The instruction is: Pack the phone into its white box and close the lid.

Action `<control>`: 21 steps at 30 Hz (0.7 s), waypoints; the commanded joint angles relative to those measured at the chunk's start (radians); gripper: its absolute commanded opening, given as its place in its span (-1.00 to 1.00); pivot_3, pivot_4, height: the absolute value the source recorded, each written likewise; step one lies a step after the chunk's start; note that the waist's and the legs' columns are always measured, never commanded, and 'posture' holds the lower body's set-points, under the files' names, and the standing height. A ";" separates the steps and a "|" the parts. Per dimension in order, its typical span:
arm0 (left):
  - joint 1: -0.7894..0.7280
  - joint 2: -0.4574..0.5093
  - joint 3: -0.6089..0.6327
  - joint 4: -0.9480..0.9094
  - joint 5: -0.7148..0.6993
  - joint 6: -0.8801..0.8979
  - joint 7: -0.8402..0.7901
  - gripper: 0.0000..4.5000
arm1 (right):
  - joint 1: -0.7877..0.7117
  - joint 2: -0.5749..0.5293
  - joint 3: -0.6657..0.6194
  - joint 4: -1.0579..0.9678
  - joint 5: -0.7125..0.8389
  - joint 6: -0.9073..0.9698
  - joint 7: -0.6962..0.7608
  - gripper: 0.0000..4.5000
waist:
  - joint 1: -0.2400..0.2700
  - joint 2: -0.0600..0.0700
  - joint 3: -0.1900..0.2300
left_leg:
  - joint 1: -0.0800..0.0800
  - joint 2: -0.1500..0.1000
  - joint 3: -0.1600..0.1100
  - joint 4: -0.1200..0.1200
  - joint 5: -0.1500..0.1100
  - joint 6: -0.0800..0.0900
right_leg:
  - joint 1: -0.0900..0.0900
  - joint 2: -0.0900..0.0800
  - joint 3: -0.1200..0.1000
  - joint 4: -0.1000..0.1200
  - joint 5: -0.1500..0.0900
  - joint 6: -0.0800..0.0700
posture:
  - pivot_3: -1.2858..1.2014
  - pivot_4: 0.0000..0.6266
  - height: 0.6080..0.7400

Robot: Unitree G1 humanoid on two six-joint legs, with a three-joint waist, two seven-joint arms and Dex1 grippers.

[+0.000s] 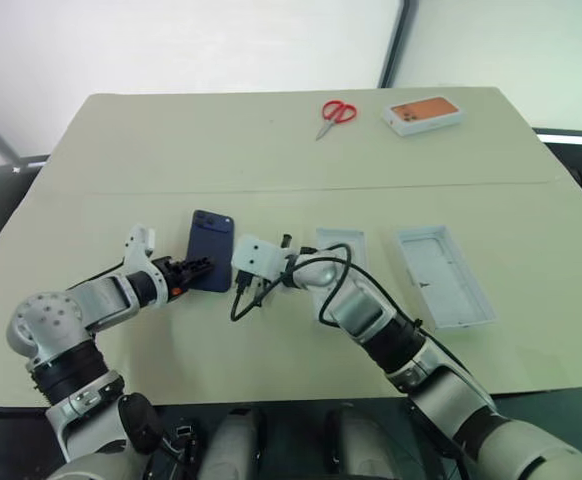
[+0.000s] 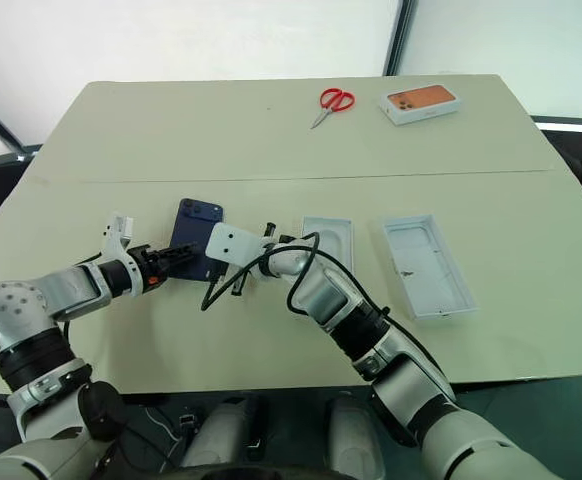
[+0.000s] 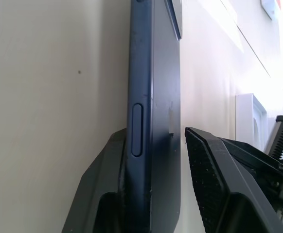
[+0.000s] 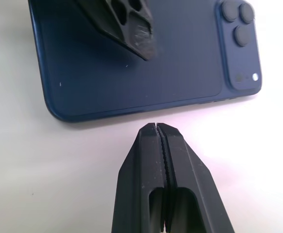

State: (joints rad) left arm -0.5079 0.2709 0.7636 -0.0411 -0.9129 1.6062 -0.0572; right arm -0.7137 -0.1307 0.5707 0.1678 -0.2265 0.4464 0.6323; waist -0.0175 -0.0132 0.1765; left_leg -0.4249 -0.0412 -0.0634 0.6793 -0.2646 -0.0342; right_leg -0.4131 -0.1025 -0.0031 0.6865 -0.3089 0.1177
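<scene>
Straddling the phone [image 1: 211, 249] left of the desk's [image 1: 271, 150] middle, left end effector [image 1: 197, 270] part-spread; right end effector [image 4: 157, 141] pressed together beside it. Boxing and lidding remain.

Glossy smooth phone [image 4: 132, 63], matt table [image 1: 271, 150], ribbed black plastic fingers [image 3: 214, 179]

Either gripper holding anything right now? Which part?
Left gripper straddles the slim navy-blue phone at one long side, one finger not touching. Right gripper holds nothing.
</scene>
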 commanded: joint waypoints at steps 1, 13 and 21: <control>-0.027 0.000 0.043 -0.013 -0.026 0.008 0.001 -0.25 | 0.002 -0.028 -0.040 -0.118 0.003 0.019 0.021 -1.00 | 0.001 0.000 0.000 | 0.000 0.000 0.000 0.000 0.000 0.000 | 0.000 0.000 0.000 0.000 0.000 0.000 | 0.03 -0.52 0.35; -0.024 -0.015 0.045 -0.007 -0.081 0.008 0.002 -0.99 | 0.046 -0.159 -0.172 -0.408 0.103 0.155 0.116 -1.00 | 0.003 -0.001 0.000 | 0.000 0.000 0.000 0.000 0.000 0.000 | 0.000 0.000 0.000 -0.001 0.000 0.000 | 0.03 -0.52 0.35; -0.066 -0.229 -0.036 -0.106 -0.260 0.008 0.090 -0.99 | 0.174 -0.394 -0.382 -0.592 0.276 0.147 0.263 -1.00 | 0.026 -0.004 0.002 | -0.001 -0.001 0.000 0.000 0.000 0.001 | 0.001 -0.001 0.000 -0.003 0.000 0.000 | 0.03 -0.52 0.35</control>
State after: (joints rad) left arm -0.5441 0.0754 0.7803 -0.0846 -1.0862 1.6060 0.0240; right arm -0.5464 -0.4995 0.2463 -0.3780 0.0101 0.6152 0.8643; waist 0.0086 -0.0168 0.1782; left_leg -0.4262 -0.0423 -0.0636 0.6799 -0.2654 -0.0330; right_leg -0.4110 -0.1038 -0.0035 0.6829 -0.3088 0.1178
